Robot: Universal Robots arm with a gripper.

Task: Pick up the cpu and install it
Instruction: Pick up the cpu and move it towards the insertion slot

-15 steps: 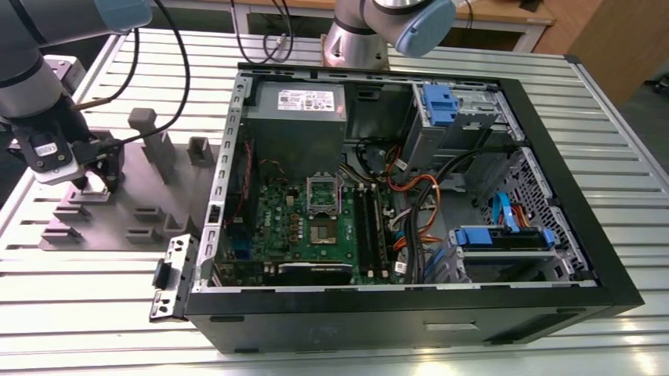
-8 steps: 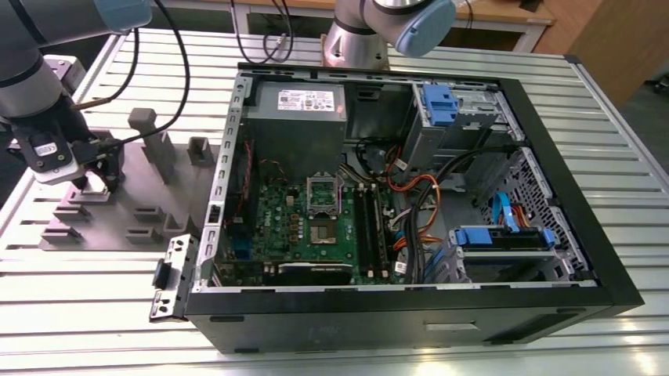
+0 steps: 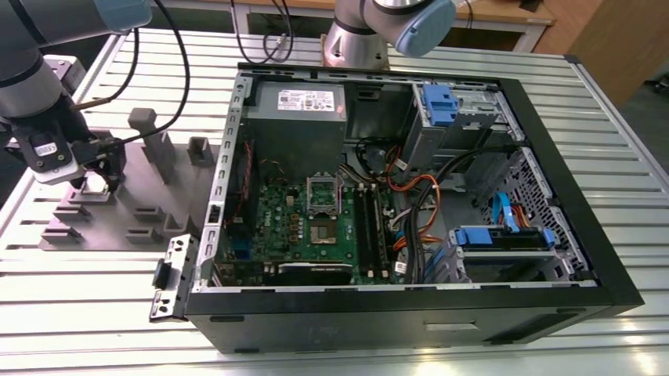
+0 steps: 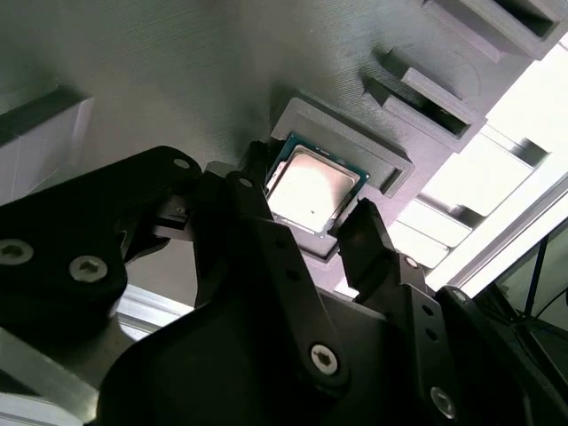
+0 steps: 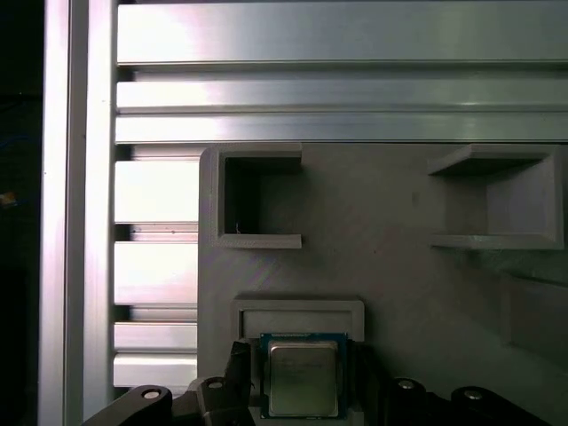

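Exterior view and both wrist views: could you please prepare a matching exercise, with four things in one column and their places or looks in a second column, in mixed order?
Things:
1. cpu
2. motherboard
3. gripper
4. power supply

Places or looks:
A. green, flat inside the open computer case
B. grey box with a white label, in a corner of the case
C. seated in a recess of the grey holder
D. poised over the holder, outside the case

Pairs: 1-C, 2-A, 3-D, 4-B.

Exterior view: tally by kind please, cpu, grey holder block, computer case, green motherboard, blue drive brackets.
cpu: 1
grey holder block: 1
computer case: 1
green motherboard: 1
blue drive brackets: 2
Total: 6
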